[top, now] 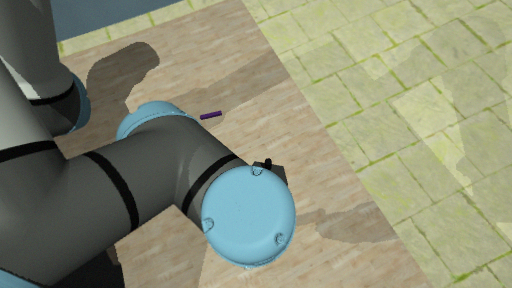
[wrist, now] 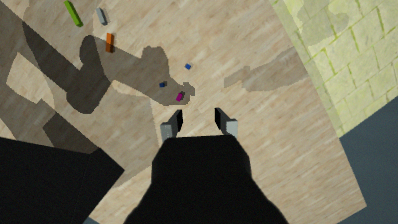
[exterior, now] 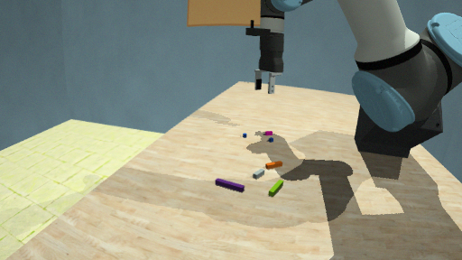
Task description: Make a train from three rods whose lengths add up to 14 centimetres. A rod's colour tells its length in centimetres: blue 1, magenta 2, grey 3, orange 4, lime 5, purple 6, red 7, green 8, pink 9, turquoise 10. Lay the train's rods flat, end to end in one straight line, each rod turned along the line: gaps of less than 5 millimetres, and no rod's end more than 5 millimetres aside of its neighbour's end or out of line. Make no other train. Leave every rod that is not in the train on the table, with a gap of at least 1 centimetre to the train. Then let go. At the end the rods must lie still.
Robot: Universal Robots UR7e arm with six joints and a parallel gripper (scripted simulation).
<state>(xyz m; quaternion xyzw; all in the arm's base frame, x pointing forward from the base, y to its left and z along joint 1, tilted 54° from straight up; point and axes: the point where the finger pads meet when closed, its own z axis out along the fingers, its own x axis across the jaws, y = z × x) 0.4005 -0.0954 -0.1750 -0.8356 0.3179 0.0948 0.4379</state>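
My gripper (exterior: 264, 86) (wrist: 198, 115) is open and empty, high above the table. The purple rod (top: 210, 115) (exterior: 229, 185) lies flat, out of the wrist view. The lime rod (exterior: 276, 188) (wrist: 73, 13), the grey rod (exterior: 258, 173) (wrist: 101, 16) and the orange rod (exterior: 273, 165) (wrist: 109, 43) lie apart near it, turned different ways. Farther off lie a magenta rod (exterior: 268, 133) (wrist: 180, 96), one blue rod (exterior: 271, 140) (wrist: 162, 84) and another blue rod (exterior: 244, 135) (wrist: 188, 66), with gaps between them. In the top view the arm hides all rods but the purple one.
The wooden table (top: 320, 150) (exterior: 180, 235) (wrist: 280, 165) carries the rods and the arm's shadows. The arm's base (exterior: 383, 135) stands at the table's right in the exterior view. An orange-brown panel (exterior: 223, 13) shows behind the gripper. The tiled floor lies beyond the table's edge.
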